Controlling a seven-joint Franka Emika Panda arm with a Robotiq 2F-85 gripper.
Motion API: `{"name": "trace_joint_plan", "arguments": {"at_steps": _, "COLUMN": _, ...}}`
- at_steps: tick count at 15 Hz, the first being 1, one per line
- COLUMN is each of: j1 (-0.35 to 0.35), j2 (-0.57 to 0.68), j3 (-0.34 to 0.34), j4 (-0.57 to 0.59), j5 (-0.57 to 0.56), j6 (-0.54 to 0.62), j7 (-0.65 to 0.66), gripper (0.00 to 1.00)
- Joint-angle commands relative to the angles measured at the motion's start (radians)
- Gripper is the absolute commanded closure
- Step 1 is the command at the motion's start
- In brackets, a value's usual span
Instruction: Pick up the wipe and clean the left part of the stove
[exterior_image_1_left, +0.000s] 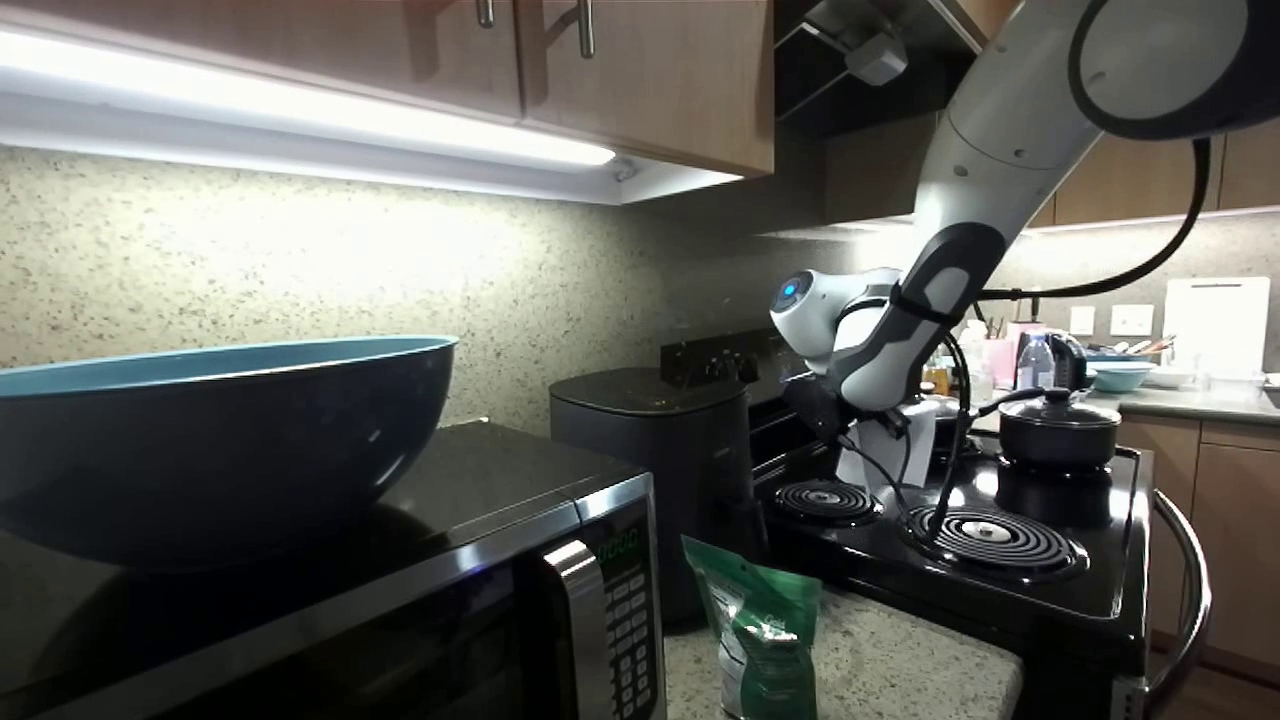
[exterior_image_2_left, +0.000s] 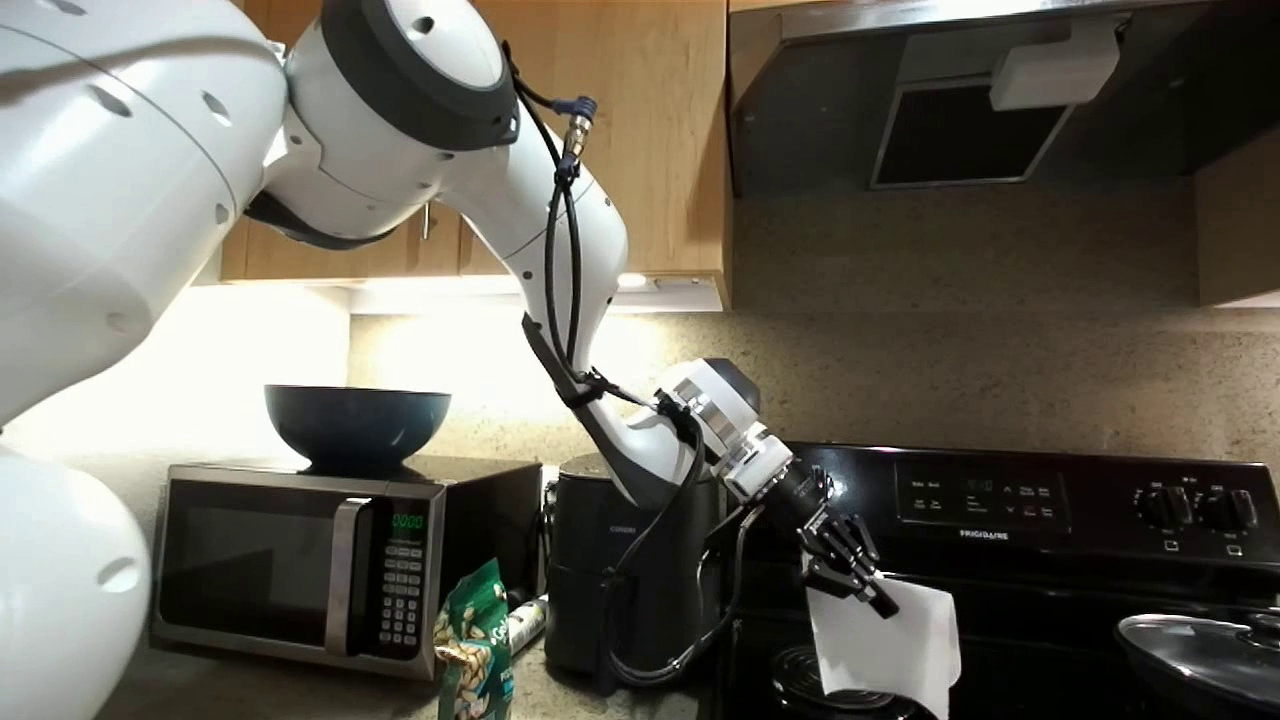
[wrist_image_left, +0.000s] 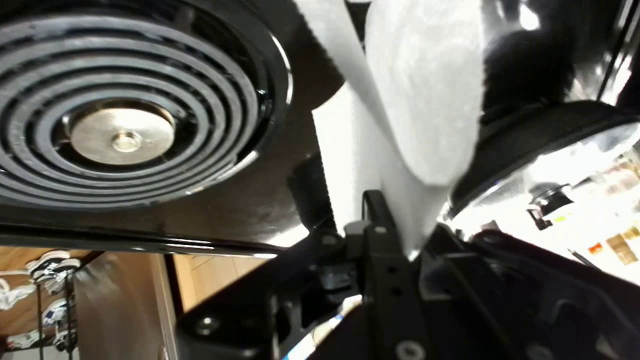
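Observation:
The wipe is a white paper sheet (exterior_image_2_left: 885, 640), also visible in the wrist view (wrist_image_left: 425, 100) and in an exterior view (exterior_image_1_left: 922, 440). My gripper (exterior_image_2_left: 865, 575) is shut on one end of it; the rest hangs down in folds. The gripper's fingers show in the wrist view (wrist_image_left: 400, 240) with the wipe pinched between them. The black stove (exterior_image_1_left: 1100, 530) lies below, with a rear coil burner (exterior_image_1_left: 825, 500) near the hanging wipe and a larger front coil burner (exterior_image_1_left: 990, 535). A coil burner (wrist_image_left: 122, 135) fills the wrist view's left. I cannot tell whether the wipe touches the stove.
A black air fryer (exterior_image_2_left: 610, 560) stands beside the stove, close to my wrist. A lidded pot (exterior_image_1_left: 1060, 435) and a glass-lidded pan (exterior_image_2_left: 1200, 650) sit on the stove. A green bag (exterior_image_1_left: 765, 640), a microwave (exterior_image_2_left: 270, 565) and a large bowl (exterior_image_2_left: 355, 425) are on the counter side.

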Motion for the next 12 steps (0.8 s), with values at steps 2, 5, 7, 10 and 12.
{"name": "trace_joint_plan", "arguments": {"at_steps": 2, "j1": -0.210, "j2": -0.050, "j3": 0.226, "j4": -0.108, "j5": 0.055, "j6": 0.072, "j7": -0.133, "gripper": 0.92}}
{"name": "trace_joint_plan", "arguments": {"at_steps": 5, "j1": -0.304, "j2": -0.041, "j3": 0.311, "j4": -0.151, "j5": 0.134, "j6": 0.148, "j7": -0.264, "gripper": 0.91}}
{"name": "trace_joint_plan", "arguments": {"at_steps": 7, "j1": -0.357, "j2": -0.039, "j3": 0.353, "j4": -0.169, "j5": 0.242, "j6": 0.163, "j7": -0.399, "gripper": 0.92}}
{"name": "trace_joint_plan", "arguments": {"at_steps": 10, "j1": -0.347, "j2": -0.021, "j3": 0.320, "j4": -0.135, "j5": 0.337, "j6": 0.059, "j7": -0.475, "gripper": 0.92}}
{"name": "trace_joint_plan", "arguments": {"at_steps": 12, "j1": -0.315, "j2": -0.005, "j3": 0.281, "j4": -0.113, "j5": 0.321, "j6": 0.027, "j7": -0.445, "gripper": 0.92}}
